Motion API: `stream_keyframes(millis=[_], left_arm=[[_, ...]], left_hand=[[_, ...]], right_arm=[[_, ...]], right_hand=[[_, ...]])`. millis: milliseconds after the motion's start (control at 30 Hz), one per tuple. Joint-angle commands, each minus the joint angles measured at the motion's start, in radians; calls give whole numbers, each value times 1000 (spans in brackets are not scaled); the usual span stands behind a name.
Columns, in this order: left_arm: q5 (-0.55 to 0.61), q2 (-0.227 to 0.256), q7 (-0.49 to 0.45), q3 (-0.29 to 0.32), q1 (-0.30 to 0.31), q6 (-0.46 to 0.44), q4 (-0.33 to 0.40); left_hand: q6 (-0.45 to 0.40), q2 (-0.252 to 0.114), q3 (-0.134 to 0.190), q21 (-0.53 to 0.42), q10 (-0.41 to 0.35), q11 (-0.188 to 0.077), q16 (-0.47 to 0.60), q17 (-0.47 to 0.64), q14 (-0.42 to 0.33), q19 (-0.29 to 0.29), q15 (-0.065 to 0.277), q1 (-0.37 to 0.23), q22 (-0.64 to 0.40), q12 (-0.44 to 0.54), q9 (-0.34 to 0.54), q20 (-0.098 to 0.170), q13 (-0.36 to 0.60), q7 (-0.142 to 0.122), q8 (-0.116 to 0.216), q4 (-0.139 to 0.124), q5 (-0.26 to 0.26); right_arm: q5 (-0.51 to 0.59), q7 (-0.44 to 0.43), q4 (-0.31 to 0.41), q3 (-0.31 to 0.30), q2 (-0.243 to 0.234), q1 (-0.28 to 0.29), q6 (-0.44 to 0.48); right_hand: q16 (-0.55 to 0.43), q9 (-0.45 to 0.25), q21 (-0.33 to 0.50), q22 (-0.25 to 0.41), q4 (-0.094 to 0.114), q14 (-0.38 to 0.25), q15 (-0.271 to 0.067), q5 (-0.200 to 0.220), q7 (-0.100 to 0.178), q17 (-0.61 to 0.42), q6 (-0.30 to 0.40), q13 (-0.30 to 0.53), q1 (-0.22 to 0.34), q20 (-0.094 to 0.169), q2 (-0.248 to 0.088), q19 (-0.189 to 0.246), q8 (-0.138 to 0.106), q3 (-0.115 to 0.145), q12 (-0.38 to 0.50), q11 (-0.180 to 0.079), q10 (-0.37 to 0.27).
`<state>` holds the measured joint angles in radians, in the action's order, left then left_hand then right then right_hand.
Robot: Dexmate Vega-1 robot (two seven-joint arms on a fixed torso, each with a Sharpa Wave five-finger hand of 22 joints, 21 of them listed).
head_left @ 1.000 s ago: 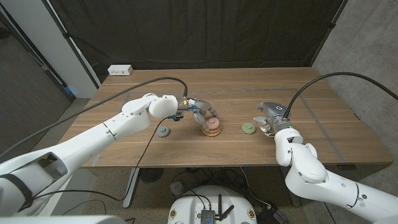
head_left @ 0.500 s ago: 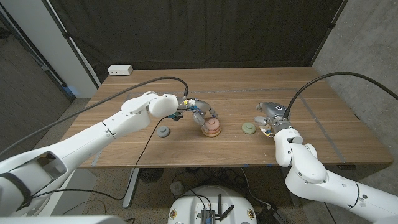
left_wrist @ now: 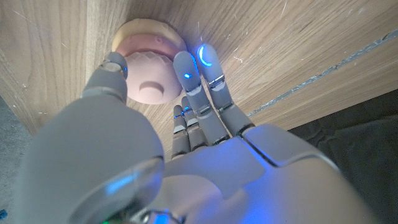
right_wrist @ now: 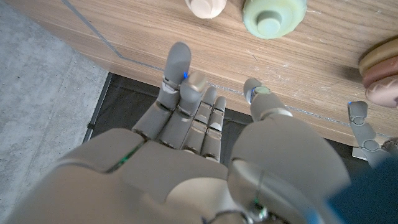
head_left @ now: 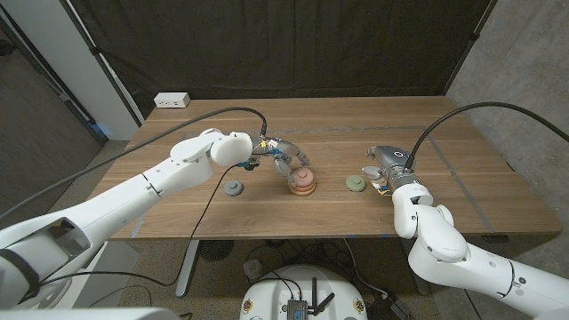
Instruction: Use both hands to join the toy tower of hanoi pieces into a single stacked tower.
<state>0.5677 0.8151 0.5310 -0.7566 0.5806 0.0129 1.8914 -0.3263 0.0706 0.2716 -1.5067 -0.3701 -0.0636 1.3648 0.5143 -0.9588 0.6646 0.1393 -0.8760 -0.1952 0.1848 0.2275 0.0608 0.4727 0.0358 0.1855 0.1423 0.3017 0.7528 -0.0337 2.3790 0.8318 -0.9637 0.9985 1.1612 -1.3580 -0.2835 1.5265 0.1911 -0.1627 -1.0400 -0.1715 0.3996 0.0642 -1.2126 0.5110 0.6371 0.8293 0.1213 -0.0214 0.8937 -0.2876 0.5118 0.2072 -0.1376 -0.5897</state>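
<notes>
**Midway: pink-topped stack at table centre, two loose discs either side**

Centrally on the wooden table (head_left: 462,169): a short stack (head_left: 301,182) of Hanoi pieces, tan disc at the base, pink disc with a round knob on top. Just beside it, the left hand (head_left: 283,156), fingers spread apart and curved over the stack from the far side, nothing clasped between them. Seen from the left wrist camera, fingers (left_wrist: 202,81) reaching along the wood right next to the pink piece (left_wrist: 151,78), thumb tip close against its other edge; actual contact impossible to tell.

Nearer the front edge and to the robot's left of the stack: a grey disc (head_left: 234,188), lying alone, well apart from both hands.

To the robot's right of the stack: a pale green disc (head_left: 355,183) with a raised knob, flat on the table. Close beside it, the right hand (head_left: 384,167), holding nothing. From the right wrist camera, fingers (right_wrist: 186,93) partly curled yet apart, thumb off to one side, the green disc and a small cream-coloured piece (right_wrist: 206,6) lying beyond the fingertips, untouched.

At the far left corner of the table: a white power strip (head_left: 172,100).
</notes>
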Motion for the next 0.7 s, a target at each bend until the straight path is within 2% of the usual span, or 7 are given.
stream_keyframes(millis=[33, 300, 367, 400, 433, 567, 700], left_arm=[[-9, 36, -35, 48, 43, -44, 50], [-26, 73, -76, 92, 99, -90, 100], [-25, 78, -83, 97, 107, -100, 109], [-20, 89, -97, 110, 125, -118, 127], [-20, 95, -106, 117, 136, -129, 136], [-39, 112, -152, 149, 179, -157, 160], [-61, 122, -200, 178, 218, -182, 175]], left_hand=[[-1, -2, -3, 0, -13, -7, 2, 3, 2, 0, 79, 6, 0, 13, -1, 144, 0, -1, 9, -1, -3], [-11, -8, 1, -3, -21, -5, 4, 2, 3, 2, 80, -2, -1, 17, -2, 145, -2, -2, 14, 3, -2], [-20, -10, 2, -3, -24, -6, 7, 4, 0, 3, 80, -4, -1, 19, -3, 145, -2, -2, 18, 5, -2], [-27, -12, 3, -4, -30, -9, 8, 4, 0, 3, 80, -5, -1, 21, -3, 145, -3, -2, 21, 5, -2], [-30, -12, 3, -4, -33, -7, 9, 4, -1, 4, 80, -6, -1, 22, -3, 145, -3, -3, 22, 6, -2], [-45, -18, 5, -6, -52, -19, 11, 3, -4, 8, 80, -8, -1, 29, -4, 144, -5, -5, 28, 7, -2], [-70, -22, 6, -9, -73, -20, 16, 4, -10, 14, 80, -8, -1, 35, -5, 144, -7, -5, 36, 8, -2]], right_arm=[[-8, -9, -1, -1, 0, -2, -9], [-24, -13, -12, -11, -1, -3, -33], [-47, -20, -11, -30, -1, 7, -48], [-112, -27, -8, -81, -4, 30, -91], [-138, -39, -9, -103, -5, 41, -113], [-142, -51, -12, -101, -11, 37, -128], [-154, -59, -19, -105, -12, 35, -147]], right_hand=[[-3, -2, -2, 0, 0, 7, -47, 5, -2, 0, 6, 4, 5, 93, 6, 1, 3, 6, 1, 1, -13], [-6, -2, -3, 0, 0, 6, -47, 6, -1, -1, 6, 5, 3, 92, 7, 1, 4, 6, -1, 1, -11], [-5, -2, -3, 0, 1, 7, -47, 6, 0, 0, 6, 5, 3, 92, 7, 1, 4, 6, -1, 1, -10], [-3, -2, -4, -1, 1, 8, -47, 5, 2, 1, 5, 5, 3, 92, 7, 0, 5, 6, -1, 1, -9], [-4, -2, -1, 1, 1, 7, -47, 5, 3, 1, 5, 5, 2, 92, 7, 3, 5, 6, -2, 1, -9], [-13, -4, 4, 5, 0, -4, -47, 5, 6, -5, 1, 5, 2, 93, 7, 10, 6, 5, -3, 0, -7], [-20, -6, 4, 5, 0, -11, -47, 4, 8, -9, -2, 6, 1, 93, 8, 13, 6, 5, -7, 3, 4]])
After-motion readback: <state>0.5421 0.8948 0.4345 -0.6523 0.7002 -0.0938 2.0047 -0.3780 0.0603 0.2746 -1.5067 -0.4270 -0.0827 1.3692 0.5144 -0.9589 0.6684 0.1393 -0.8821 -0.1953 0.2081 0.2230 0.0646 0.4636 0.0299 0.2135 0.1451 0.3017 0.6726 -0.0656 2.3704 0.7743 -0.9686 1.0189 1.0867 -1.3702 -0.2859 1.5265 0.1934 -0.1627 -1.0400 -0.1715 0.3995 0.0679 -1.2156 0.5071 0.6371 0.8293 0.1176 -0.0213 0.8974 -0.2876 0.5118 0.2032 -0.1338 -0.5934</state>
